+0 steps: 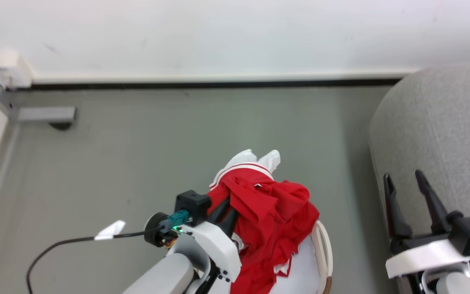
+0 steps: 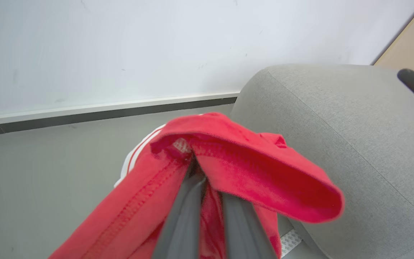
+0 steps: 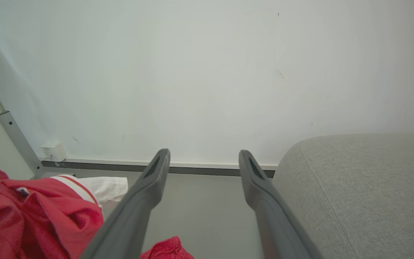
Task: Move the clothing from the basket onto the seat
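Nearest to the robot, the left hand is clenched on a fold of the clothing. In the left wrist view its two fingers meet inside a red hem, so the grasp looks firm. The garment hangs from this grip as a loose bundle. Its long axis runs from near to far in the head view, with a white part at the far end. Its lower folds drape over the basket, of which I see just the right rim, and I cannot tell if the cloth is fully free of it. The seat lies to the robot's right of the held clothing, apart from it by a strip of bare floor. The right hand is released, jaws wide and empty. It hovers over the seat's rounded left edge, so it is nearer to the seat but also stands in the path. I judge the coming move should lift first, then carry rightward over that edge, passing clear of the right hand. Farther on, the floor is open up to the wall.
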Available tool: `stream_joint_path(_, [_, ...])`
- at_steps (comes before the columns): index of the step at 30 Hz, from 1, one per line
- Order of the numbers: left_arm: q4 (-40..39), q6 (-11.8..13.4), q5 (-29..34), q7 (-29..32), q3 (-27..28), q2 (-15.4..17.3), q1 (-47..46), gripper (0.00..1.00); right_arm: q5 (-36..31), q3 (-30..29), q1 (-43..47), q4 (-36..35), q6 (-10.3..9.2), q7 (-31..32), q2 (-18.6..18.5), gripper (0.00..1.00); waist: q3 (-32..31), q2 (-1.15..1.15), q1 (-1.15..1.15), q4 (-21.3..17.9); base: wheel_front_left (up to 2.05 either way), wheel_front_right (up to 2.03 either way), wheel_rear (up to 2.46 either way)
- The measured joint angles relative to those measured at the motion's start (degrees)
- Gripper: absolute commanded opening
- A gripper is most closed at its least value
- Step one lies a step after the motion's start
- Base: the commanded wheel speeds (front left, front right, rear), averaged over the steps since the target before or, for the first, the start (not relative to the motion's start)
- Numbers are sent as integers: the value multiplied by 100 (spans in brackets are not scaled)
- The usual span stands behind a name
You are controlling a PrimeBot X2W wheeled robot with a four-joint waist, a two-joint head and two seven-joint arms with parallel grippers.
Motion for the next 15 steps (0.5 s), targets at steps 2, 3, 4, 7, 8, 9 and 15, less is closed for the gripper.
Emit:
stream_joint_path(2, [-374,107,-24,102,45,155,100,0,68,105,108,14,0,0,-52,100,-191,0,0,17,0,0,0])
stream_joint_path(3, [-565,156,-45,164,70,236,147,0,99,183,153,29,0,0,-80,100,-286,0,0,22,0,0,0])
stream_joint_path(4, [-758,212,-47,227,101,313,200,0,127,268,205,36,0,0,-108,100,-375,0,0,26,0,0,0])
stream_joint_path(7, [-1318,380,-113,417,190,567,342,0,221,553,341,43,0,0,-257,100,-632,0,0,26,0,0,0])
stream_joint_path(8, [-1489,433,-118,488,218,655,369,0,265,695,370,24,0,0,-312,100,-709,0,-1,23,0,0,0])
stream_joint_path(9, [-1659,488,-143,557,260,730,403,0,316,866,395,-5,0,0,-381,100,-781,0,-1,18,0,0,0])
stream_joint_path(15, [-2390,758,-185,850,417,1114,559,0,686,2050,436,-204,0,97,-875,100,-1060,0,0,-64,0,0,0])
